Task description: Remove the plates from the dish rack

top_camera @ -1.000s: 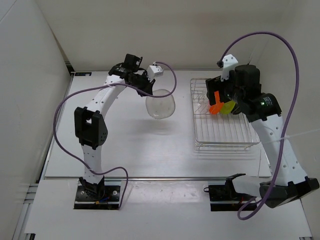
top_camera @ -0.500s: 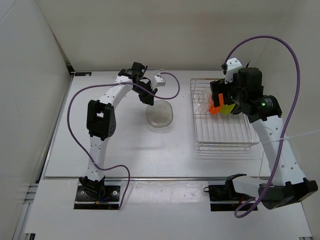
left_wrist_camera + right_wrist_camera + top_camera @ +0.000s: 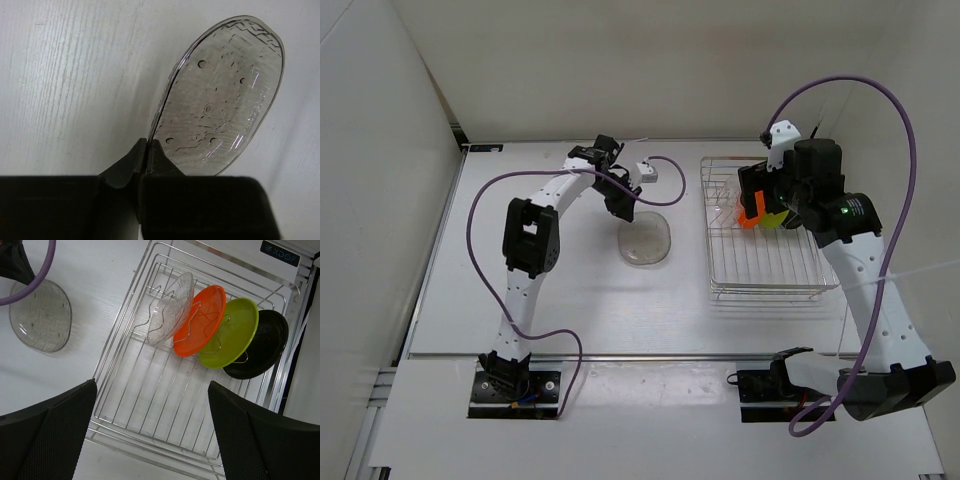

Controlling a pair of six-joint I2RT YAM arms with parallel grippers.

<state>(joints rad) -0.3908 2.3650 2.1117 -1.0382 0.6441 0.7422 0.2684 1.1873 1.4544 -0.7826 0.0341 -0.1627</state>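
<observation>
My left gripper [image 3: 625, 205] is shut on the rim of a clear plate [image 3: 647, 238], which sits low on the white table left of the dish rack [image 3: 765, 270]. In the left wrist view the fingers [image 3: 155, 155] pinch the near edge of the clear plate [image 3: 220, 100]. My right gripper [image 3: 760, 205] hangs open and empty above the rack [image 3: 150, 405]. Standing in the rack's far end are a second clear plate [image 3: 172, 307], an orange plate [image 3: 202, 320], a lime green plate [image 3: 230, 337] and a black plate [image 3: 260, 350].
The rack's near half holds only bare bars. A purple cable [image 3: 40, 275] runs by the held plate [image 3: 42, 315]. White walls close the table at the back and left.
My left arm has lowered the clear plate from a tilted hold in the air down to the table. My right gripper has barely moved.
</observation>
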